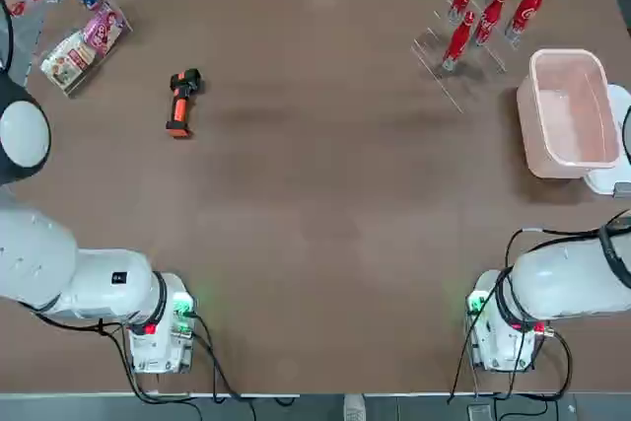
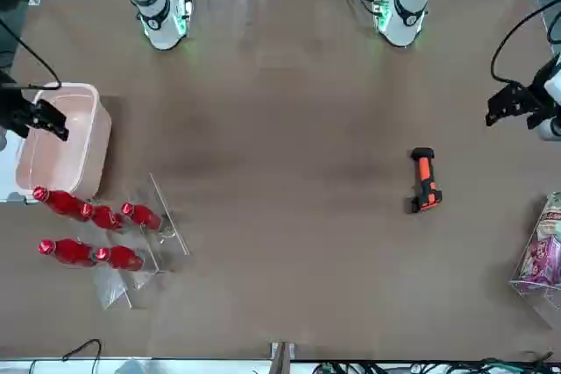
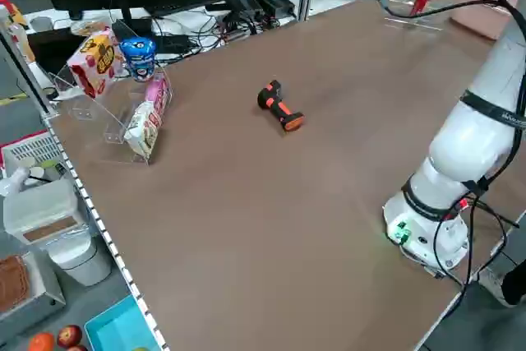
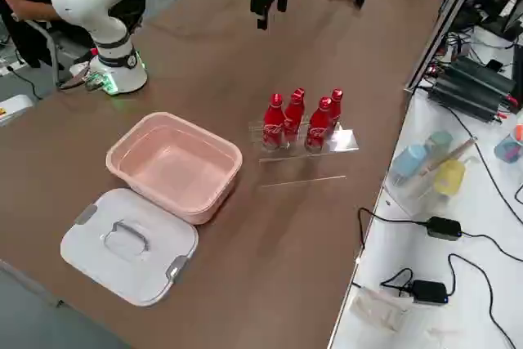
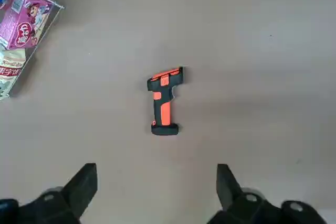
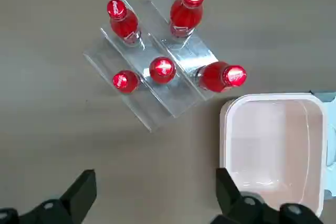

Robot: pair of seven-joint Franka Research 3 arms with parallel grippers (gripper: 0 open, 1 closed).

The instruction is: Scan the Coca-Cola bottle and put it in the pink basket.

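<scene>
Five red-capped Coca-Cola bottles (image 6: 187, 11) are standing in a clear acrylic rack (image 6: 142, 61) beside the pink basket (image 1: 570, 115) on a brown table (image 1: 296, 194); which one is meant cannot be told. In the right side view, the bottles are overlapping, partly hiding one another, while in the left side view the frame's top edge is cutting them off and a cable is crossing nearby. The left gripper (image 5: 157, 195), its jaws parted and holding nothing, is hovering over the table near the black-and-orange scanner (image 5: 165, 100). The right gripper (image 6: 157, 198), also spread and empty, is hanging near the basket, one finger covering part of the rim. A white lid (image 4: 129, 247) is lying beside the basket, partly hidden from overhead. Snack packets (image 5: 23, 22) are running out of the left wrist view.
</scene>
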